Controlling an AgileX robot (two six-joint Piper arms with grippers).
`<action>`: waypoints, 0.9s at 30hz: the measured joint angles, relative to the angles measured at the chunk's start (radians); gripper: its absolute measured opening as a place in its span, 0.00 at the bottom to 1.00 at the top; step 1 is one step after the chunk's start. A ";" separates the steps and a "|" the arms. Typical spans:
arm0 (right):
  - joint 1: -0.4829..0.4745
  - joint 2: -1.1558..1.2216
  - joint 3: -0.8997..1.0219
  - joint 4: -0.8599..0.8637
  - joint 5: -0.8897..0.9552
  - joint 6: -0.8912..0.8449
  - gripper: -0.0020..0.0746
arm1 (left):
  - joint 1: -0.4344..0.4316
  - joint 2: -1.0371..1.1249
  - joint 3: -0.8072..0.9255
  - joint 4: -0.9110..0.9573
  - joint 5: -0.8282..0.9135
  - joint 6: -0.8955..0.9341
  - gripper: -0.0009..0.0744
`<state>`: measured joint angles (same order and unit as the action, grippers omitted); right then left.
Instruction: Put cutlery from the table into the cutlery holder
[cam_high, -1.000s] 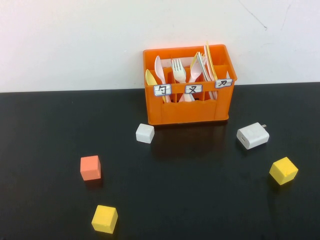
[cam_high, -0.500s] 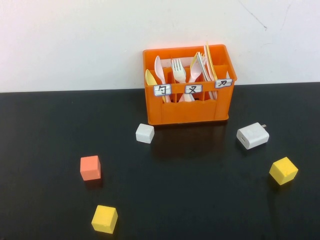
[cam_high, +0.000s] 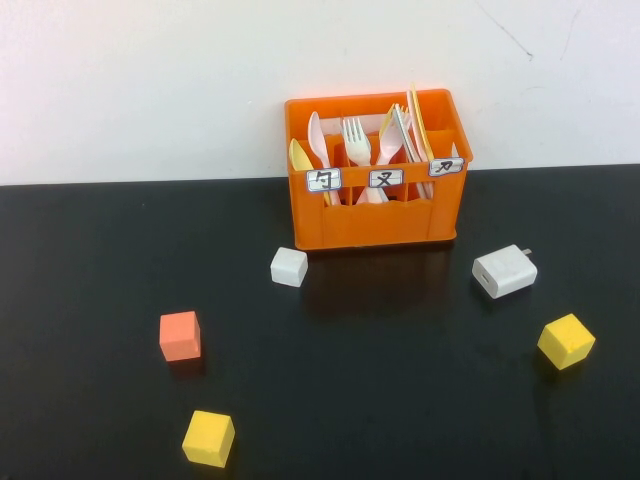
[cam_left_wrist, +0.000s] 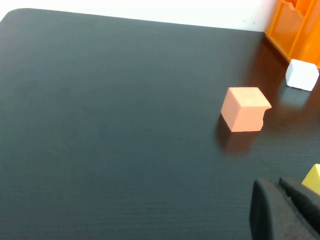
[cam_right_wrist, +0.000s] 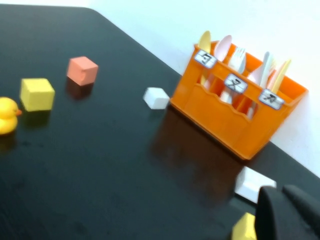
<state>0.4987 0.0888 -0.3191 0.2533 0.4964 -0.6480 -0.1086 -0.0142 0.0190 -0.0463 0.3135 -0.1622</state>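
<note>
The orange cutlery holder (cam_high: 375, 215) stands at the back of the black table (cam_high: 400, 380), against the white wall. Cutlery stands upright inside it: a white fork (cam_high: 357, 140), spoons, and pale yellow knives (cam_high: 419, 120) at its right end. I see no cutlery lying on the table. Neither arm shows in the high view. My left gripper (cam_left_wrist: 274, 184) is shut and empty, above the table short of the cubes. My right gripper (cam_right_wrist: 282, 192) is shut and empty, well above the table, facing the holder (cam_right_wrist: 225, 117).
A white cube (cam_high: 289, 266) sits by the holder's front left corner. The white charger (cam_high: 504, 271) lies to the right. An orange-red cube (cam_high: 180, 335) and two yellow cubes (cam_high: 209, 437) (cam_high: 566, 341) are scattered nearer. A yellow rubber duck (cam_right_wrist: 6, 116) shows in the right wrist view.
</note>
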 joint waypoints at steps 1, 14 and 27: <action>-0.015 0.000 0.002 0.000 -0.003 -0.006 0.02 | 0.000 0.000 0.000 0.000 0.000 0.000 0.01; -0.464 -0.100 0.199 0.000 -0.095 -0.028 0.02 | 0.000 0.000 -0.001 0.000 0.002 0.000 0.01; -0.554 -0.101 0.334 0.007 -0.124 -0.028 0.02 | 0.000 0.000 -0.001 -0.001 0.002 0.000 0.01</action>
<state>-0.0549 -0.0123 0.0152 0.2598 0.3723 -0.6757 -0.1086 -0.0142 0.0177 -0.0470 0.3152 -0.1622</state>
